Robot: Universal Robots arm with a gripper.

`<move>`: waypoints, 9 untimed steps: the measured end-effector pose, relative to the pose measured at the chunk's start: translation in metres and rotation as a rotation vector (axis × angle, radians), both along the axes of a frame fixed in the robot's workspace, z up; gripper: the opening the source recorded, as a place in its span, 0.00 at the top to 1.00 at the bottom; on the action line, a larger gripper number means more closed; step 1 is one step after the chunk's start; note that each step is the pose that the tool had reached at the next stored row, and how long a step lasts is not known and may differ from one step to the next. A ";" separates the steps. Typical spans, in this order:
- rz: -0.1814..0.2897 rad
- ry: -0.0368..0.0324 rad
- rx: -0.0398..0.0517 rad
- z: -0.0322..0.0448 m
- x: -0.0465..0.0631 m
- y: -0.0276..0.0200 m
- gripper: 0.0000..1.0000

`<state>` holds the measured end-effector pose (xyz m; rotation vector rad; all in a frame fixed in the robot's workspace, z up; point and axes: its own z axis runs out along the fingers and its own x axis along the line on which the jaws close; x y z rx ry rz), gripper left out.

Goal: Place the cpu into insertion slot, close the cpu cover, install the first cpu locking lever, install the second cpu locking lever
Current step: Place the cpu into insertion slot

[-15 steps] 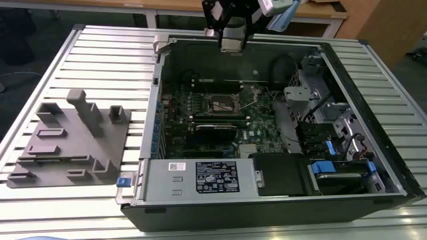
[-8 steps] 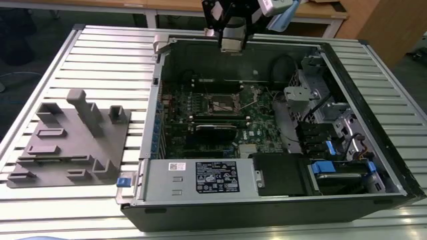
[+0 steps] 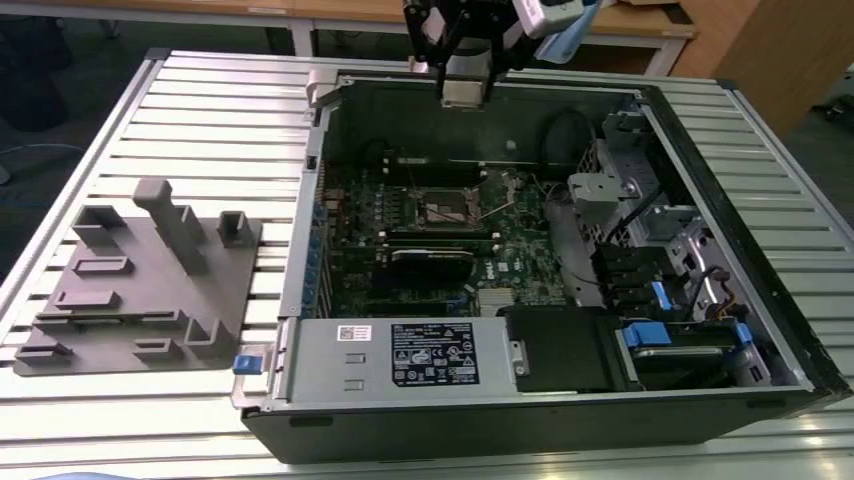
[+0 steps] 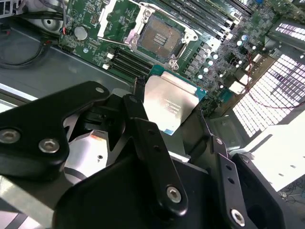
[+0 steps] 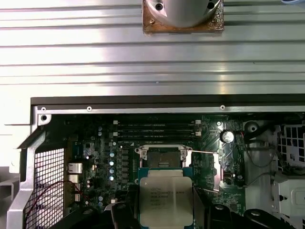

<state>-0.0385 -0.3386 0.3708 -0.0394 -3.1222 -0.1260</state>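
Note:
My gripper (image 3: 463, 88) hangs above the far wall of the open computer case, shut on the cpu (image 4: 171, 102), a flat square chip with a silvery top and green edge. In both wrist views the black fingers (image 4: 143, 129) clamp the cpu (image 5: 166, 198) by its sides. The insertion slot (image 3: 450, 207) lies on the green board well below the chip, with its dark contact field (image 4: 162, 38) bare. The thin silver cpu cover (image 5: 217, 171) stands swung up beside the insertion slot (image 5: 162, 157).
The case (image 3: 307, 190) lies on a slatted aluminium table (image 3: 200, 120). A grey fixture block (image 3: 147, 280) sits at the exterior view's left. A power supply (image 3: 400, 355) fills the case's near end. Drive cages and cables (image 3: 654, 250) line the exterior view's right.

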 end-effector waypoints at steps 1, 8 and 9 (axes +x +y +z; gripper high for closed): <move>0.000 -0.0016 -0.0001 -0.0010 0.000 0.0000 0.46; 0.006 -0.0168 -0.0002 -0.0050 0.000 0.0000 0.46; 0.006 -0.0169 -0.0001 -0.0051 0.000 0.0000 0.46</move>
